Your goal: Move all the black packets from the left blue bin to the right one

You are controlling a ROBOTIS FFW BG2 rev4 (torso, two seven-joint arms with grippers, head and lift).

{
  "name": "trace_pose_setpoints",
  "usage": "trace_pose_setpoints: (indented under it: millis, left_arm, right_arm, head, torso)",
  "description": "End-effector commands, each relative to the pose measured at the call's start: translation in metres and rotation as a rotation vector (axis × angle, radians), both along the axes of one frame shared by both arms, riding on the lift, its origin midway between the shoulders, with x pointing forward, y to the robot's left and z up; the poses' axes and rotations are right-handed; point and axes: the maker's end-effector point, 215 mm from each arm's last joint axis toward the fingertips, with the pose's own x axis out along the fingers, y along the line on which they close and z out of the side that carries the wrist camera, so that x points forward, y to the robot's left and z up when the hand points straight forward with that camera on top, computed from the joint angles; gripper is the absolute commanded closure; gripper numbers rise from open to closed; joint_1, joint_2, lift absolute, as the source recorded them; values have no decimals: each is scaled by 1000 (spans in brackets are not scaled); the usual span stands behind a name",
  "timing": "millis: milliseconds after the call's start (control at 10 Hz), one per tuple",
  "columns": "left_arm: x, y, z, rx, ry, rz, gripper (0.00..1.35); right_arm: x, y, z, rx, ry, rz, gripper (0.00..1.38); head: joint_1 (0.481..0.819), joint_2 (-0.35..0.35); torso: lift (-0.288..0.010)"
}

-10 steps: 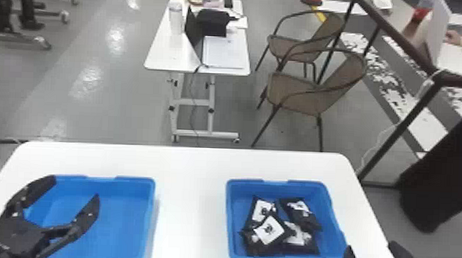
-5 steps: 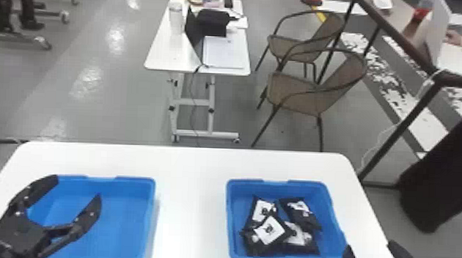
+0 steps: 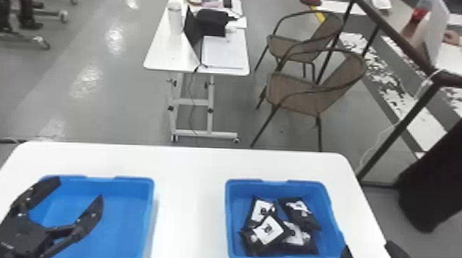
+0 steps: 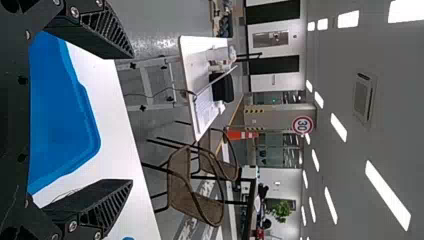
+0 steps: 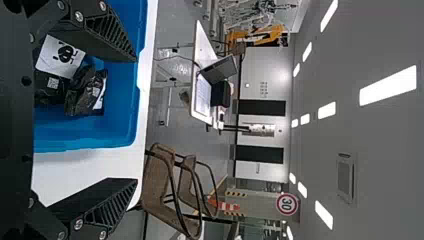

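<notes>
My left gripper [image 3: 79, 206] stands open above the left blue bin [image 3: 128, 222], whose visible inside holds no packets. My right gripper [image 3: 365, 249] is parked open at the right bin's near right corner. Inside the right blue bin [image 3: 234, 211], several black packets [image 3: 269, 230] with white labels lie in an overlapping pile. In the left wrist view, the left gripper [image 4: 132, 120] has its fingers wide apart, with the left bin [image 4: 65, 115] beyond. The right wrist view has the right gripper [image 5: 137, 120] with nothing between its fingers, near the right bin [image 5: 120, 125] and its packets [image 5: 87, 95].
Both bins rest on a white table [image 3: 190, 209], with a strip of tabletop between them. Past its far edge are a smaller white table [image 3: 170, 51] with a laptop and a bottle, two brown chairs [image 3: 297, 88] and a dark railing [image 3: 395, 132].
Between the earlier frames and now, my left gripper has shifted very slightly right and away over the left bin. The right gripper and the packets look the same.
</notes>
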Motion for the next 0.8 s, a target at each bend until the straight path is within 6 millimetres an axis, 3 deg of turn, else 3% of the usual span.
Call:
trace_pose_setpoints:
  millis: [0,700]
  left_arm:
    - [1,0,0,-4,-1,-1,144]
    - [3,-6,-4,-21,7,-11,144]
  right_arm:
    - [-3,0,-5,11,12,-5,163]
    - [-2,2,-3,9,10,1,163]
  head:
    - [695,-122]
    - [695,-129]
  torso:
    - [0]
    - [0]
